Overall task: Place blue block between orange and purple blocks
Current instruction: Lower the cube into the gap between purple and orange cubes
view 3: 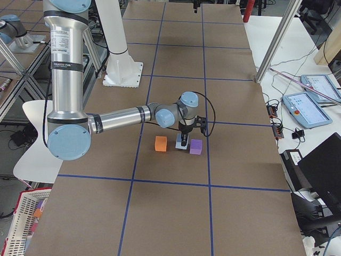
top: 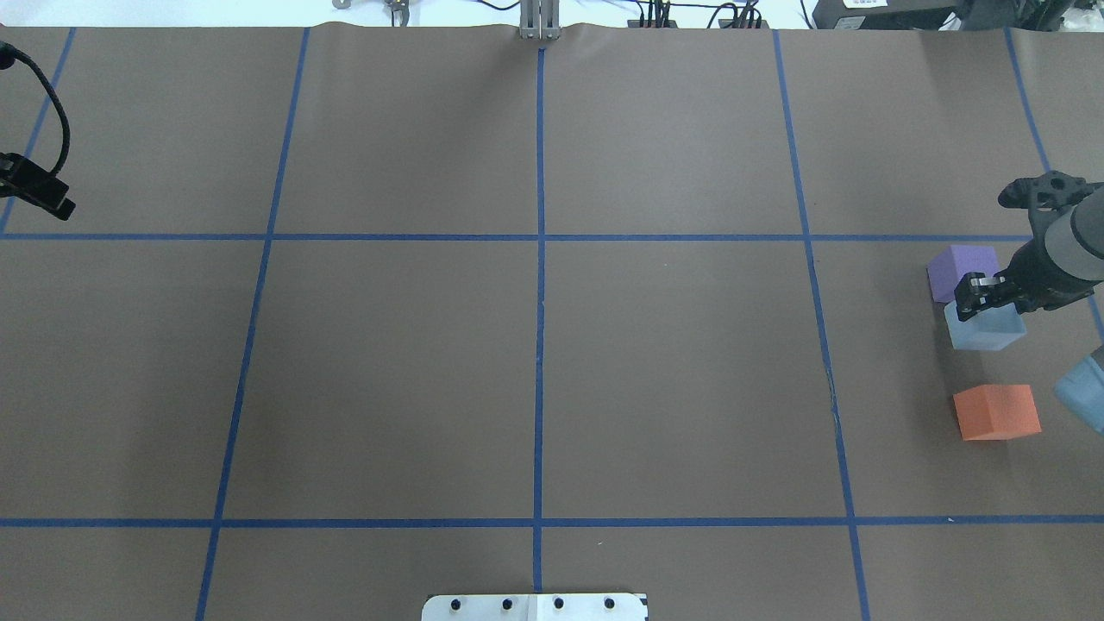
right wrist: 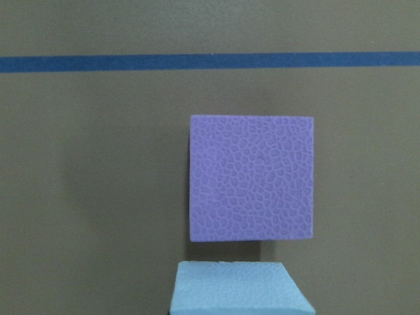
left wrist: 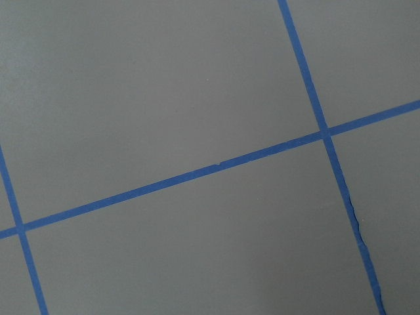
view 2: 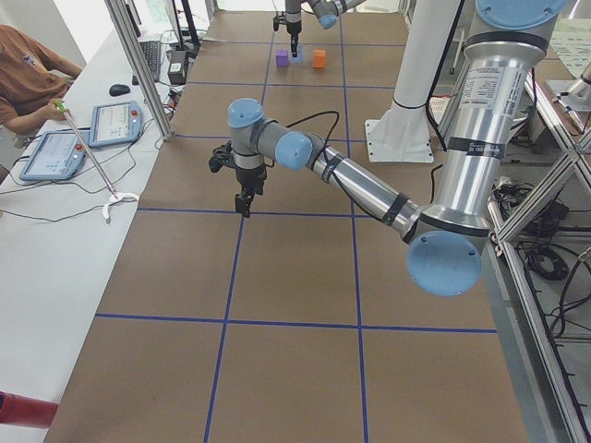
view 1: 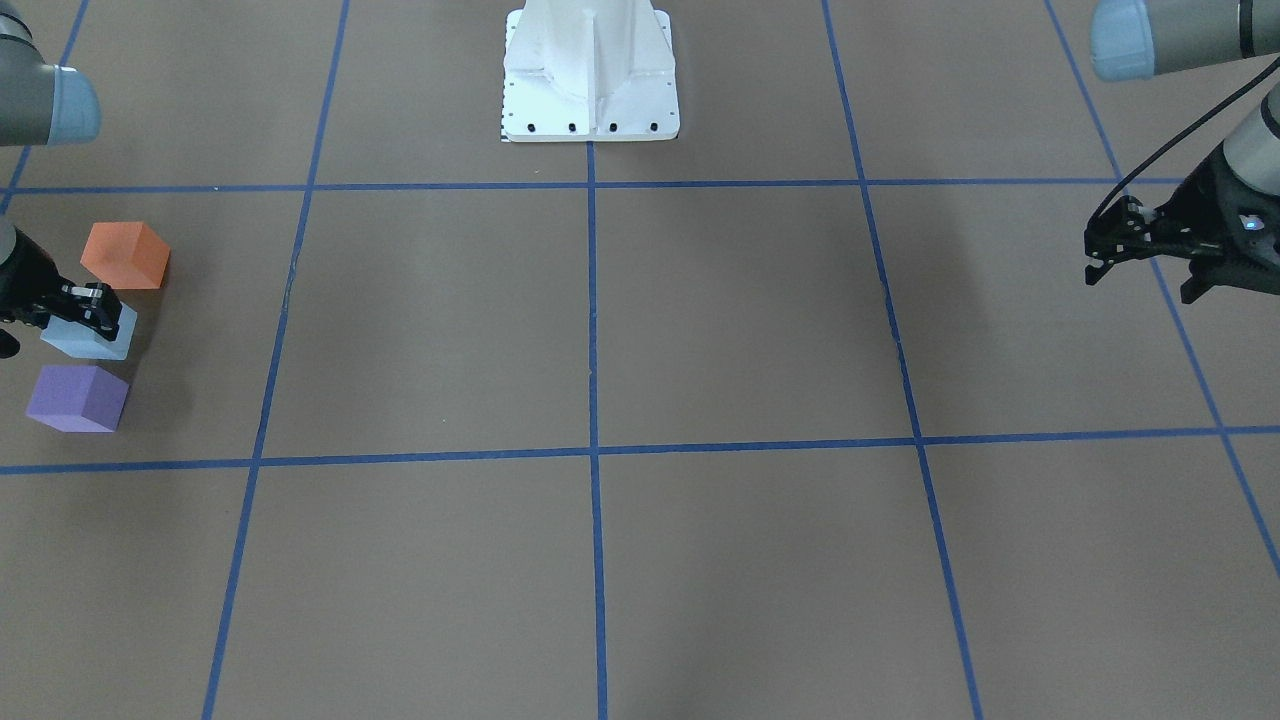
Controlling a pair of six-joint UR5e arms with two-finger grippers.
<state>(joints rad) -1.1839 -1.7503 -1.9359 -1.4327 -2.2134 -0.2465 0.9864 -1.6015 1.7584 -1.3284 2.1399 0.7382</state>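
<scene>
The light blue block (view 1: pixel 85 342) is held above the table in a row between the orange block (view 1: pixel 125 255) and the purple block (view 1: pixel 78 398), closer to the purple one. My right gripper (view 1: pixel 100 308) points down with its fingers astride the blue block (top: pixel 987 332) and looks shut on it. In the right wrist view the purple block (right wrist: pixel 251 177) fills the middle and the blue block's top (right wrist: pixel 239 289) shows at the bottom edge. My left gripper (view 1: pixel 1092 258) hangs empty above bare table on the far side, its fingers apart.
The white robot base (view 1: pixel 590 80) stands at the table's middle rear. Blue tape lines (view 1: pixel 592 400) mark a grid on the brown table cover. The blocks are near the table's right end. An operator (view 2: pixel 28 74) sits beyond the side opposite the base.
</scene>
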